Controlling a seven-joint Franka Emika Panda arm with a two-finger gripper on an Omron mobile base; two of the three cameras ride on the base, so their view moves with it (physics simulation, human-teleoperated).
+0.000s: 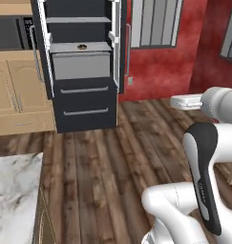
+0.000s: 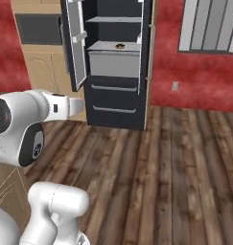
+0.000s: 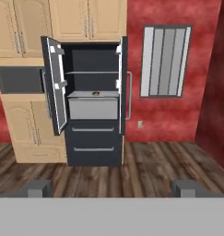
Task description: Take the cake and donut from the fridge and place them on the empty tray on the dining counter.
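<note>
Across wood floor: fridge (image 3: 92, 101) doors open, prob. donut (image 3: 96, 93) on shelf; jaws spread wide, empty.

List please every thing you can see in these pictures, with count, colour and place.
fridge: one, black, both doors open, against the far wall beside tan cabinets.
donut: one, small and dark, on the grey shelf above the fridge drawer.
shelves: two, light grey, inside the fridge.
drawers: two, black with grey handles, at the fridge bottom.
windows: two, grey slats, on the red walls right of the fridge.
counter: one, white-grey marble, lower left of the left base view.
floor: dark wood planks.
gripper: one, dark tips, open, holding nothing.
</note>
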